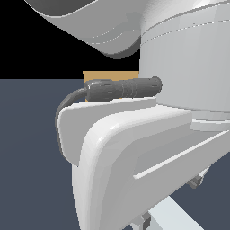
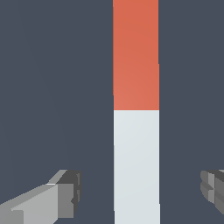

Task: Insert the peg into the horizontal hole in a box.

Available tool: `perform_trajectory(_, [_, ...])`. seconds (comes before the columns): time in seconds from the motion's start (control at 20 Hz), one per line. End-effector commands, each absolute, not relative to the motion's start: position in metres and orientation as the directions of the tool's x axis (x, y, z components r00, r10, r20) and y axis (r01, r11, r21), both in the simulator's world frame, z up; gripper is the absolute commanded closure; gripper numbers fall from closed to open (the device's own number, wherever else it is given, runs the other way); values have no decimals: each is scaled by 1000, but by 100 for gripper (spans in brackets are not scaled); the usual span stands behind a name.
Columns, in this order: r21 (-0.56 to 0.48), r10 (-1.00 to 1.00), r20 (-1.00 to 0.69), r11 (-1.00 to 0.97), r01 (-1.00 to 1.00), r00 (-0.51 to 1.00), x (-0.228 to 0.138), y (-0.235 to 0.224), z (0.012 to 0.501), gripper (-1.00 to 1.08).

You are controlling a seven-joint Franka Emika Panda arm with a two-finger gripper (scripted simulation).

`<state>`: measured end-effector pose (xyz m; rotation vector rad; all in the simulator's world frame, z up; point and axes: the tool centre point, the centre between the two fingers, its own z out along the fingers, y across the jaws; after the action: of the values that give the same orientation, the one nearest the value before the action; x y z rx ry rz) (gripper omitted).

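One peg lies flat on the dark grey floor, half orange-red, half pale grey-white, with no writing on it. The gripper hangs over its pale half, fingers spread wide on either side, touching nothing. In the exterior view, one tan box peeks out behind the white arm and its black cable.

Dark slate-blue floor under black backdrop
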<state>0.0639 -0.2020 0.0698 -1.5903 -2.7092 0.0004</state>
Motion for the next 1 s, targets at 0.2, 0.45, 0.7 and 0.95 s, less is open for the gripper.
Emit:
perform_trajectory(0.2, [0, 872, 0, 490, 872, -490, 64, -202, 52, -92])
perform_trajectory(0.45, [0, 871, 0, 492, 871, -492, 65, -202, 26, -92])
perform_trajectory(0.7, [0, 870, 0, 493, 870, -493, 66, -203, 19, -92])
perform_trajectory(0.95, [0, 870, 0, 493, 870, -493, 66, -203, 20, 108])
